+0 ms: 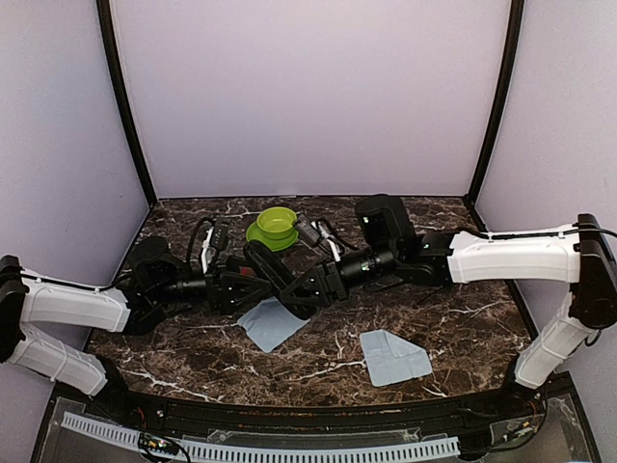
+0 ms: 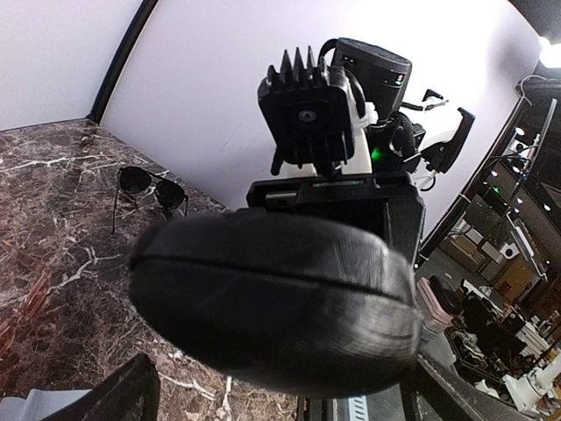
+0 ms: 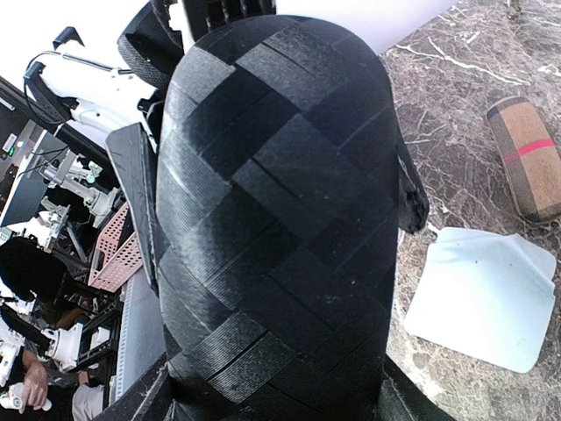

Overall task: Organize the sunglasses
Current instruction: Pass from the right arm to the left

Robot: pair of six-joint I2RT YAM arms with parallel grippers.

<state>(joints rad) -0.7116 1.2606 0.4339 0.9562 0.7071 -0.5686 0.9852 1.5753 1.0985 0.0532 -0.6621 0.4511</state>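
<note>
Over the surface [image 1: 463, 318], clamps case [image 2: 272, 298] between right fingers, left fingers still open; needs next to prise it open for the sunglasses [image 2: 147, 184] nearby.

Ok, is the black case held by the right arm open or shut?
Shut. In the left wrist view the black case has its two halves meeting along a thin closed seam, with no gap and no inside showing.

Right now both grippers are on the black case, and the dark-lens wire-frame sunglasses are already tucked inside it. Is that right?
Not quite. The wire-frame sunglasses are not inside the black case. They sit out on the marble table beyond it, as the left wrist view shows. And only the right gripper is on the case; the left is still open.
</note>
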